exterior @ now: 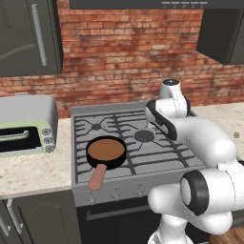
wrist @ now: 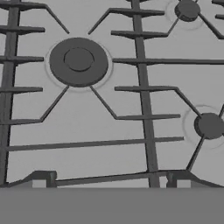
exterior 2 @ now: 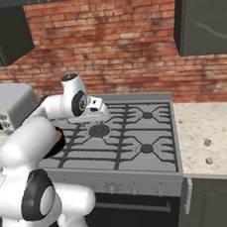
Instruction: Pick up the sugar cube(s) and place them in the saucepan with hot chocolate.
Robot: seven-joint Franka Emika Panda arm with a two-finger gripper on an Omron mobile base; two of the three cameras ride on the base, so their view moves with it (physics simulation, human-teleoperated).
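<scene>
The white arm's gripper (wrist: 111, 179) hangs over the middle of the stove (exterior 2: 140, 157), jaws spread wide w/ nothing between them; in the hand view the two dark fingertips (wrist: 43, 177) stand far apart above bare grates and a large burner (wrist: 78, 61). The saucepan with hot chocolate (exterior: 106, 152) sits on the front-left burner, close to the stove's front edge and left edge, its salmon-pink handle (exterior: 96, 177) pointing out past the front edge toward the knobs. Two sugar cubes (exterior 2: 207, 142) lie on the speckled worktop (exterior 2: 211, 124) right of the stove, one behind the other (exterior 2: 209, 161), the nearer just back from the worktop's front edge; both well apart from the pan, w/ the whole stove between. The rest of that right worktop is open room, back to the brick wall (exterior 2: 117, 45). Left of the stove, a toaster oven (exterior: 26, 125) takes up the back of the left worktop, leaving a free strip along its front edge. Dark cabinets (exterior: 28, 35) hang above at both sides, w/ a hood (exterior: 157, 4) over the stove.
</scene>
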